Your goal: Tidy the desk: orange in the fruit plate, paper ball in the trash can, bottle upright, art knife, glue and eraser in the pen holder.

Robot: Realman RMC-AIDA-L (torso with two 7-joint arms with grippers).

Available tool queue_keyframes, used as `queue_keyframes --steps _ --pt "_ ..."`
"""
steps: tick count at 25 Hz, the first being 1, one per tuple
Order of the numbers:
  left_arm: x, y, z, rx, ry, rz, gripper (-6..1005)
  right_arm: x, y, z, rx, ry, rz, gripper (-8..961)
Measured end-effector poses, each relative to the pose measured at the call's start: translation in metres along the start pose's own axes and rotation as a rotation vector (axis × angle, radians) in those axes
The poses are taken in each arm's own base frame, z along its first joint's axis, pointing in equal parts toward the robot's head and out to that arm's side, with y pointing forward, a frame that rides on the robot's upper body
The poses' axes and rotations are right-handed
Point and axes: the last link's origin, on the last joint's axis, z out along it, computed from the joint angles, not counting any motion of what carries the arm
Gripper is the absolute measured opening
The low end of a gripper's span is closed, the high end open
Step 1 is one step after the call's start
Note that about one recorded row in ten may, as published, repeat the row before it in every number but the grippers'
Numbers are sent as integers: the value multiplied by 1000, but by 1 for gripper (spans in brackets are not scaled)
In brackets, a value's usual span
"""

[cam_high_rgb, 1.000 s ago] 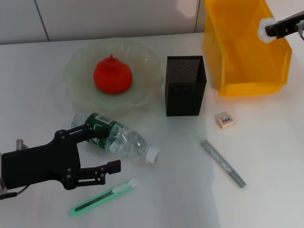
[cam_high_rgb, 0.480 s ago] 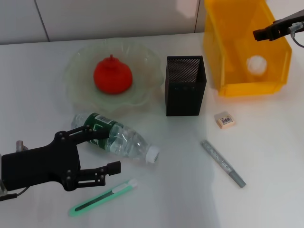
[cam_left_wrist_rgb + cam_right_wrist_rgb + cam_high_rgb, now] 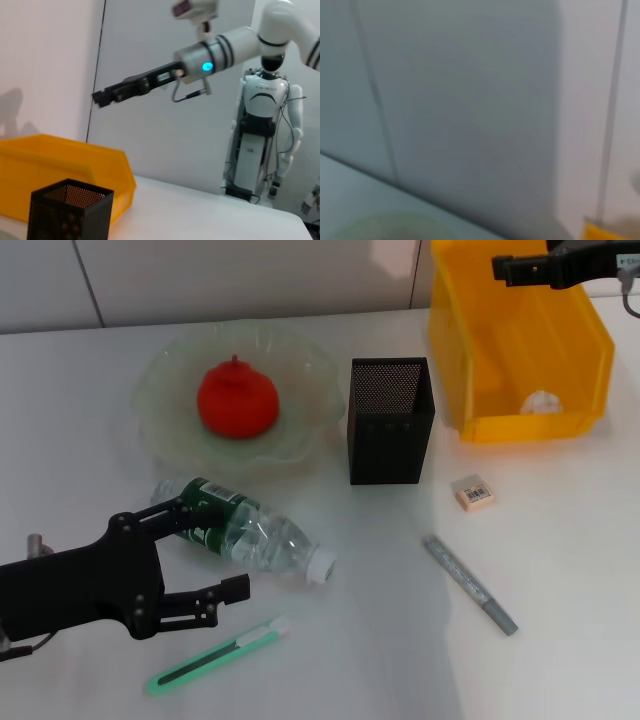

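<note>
Table: a plain white desk (image 3: 560,570) with a smooth top, running back to a pale grey panelled wall (image 3: 230,280).
Room: from the left wrist view, a white humanoid robot (image 3: 262,125) stands on a stand by the far wall; the wall there is bare grey with one dark vertical seam.
Fruit plate: a clear glass plate (image 3: 160,390) at the back left of the desk, with the orange (image 3: 237,398) sitting in its middle.
Pen holder: a black mesh pen holder (image 3: 391,420) upright near the centre, just right of the plate.
Trash can: a yellow bin (image 3: 480,360) at the back right; the paper ball (image 3: 540,401) lies inside it against the front wall.
Bottle: a clear plastic bottle (image 3: 245,530) with a green label lies on its side in front of the plate, cap toward the right.
Art knife: a green knife (image 3: 215,655) lies flat near the front edge, below the bottle.
Glue: a grey glue stick (image 3: 469,583) lies slanted on the right half of the desk.
Eraser: a small beige eraser (image 3: 473,493) rests between the bin and the glue.
Left gripper: the left gripper (image 3: 215,555) hovers low at the front left with its fingers spread wide, one beside the bottle's labelled end, the other above the knife; it grips nothing.
Right gripper: the right gripper (image 3: 505,268) is held high over the bin's back edge; its fingers are open.
</note>
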Motion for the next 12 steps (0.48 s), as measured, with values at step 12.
queue_keyframes --steps 12 --pt "18 -11 10 -17 20 103 876 130 44 -61 -421 -264 -69 786"
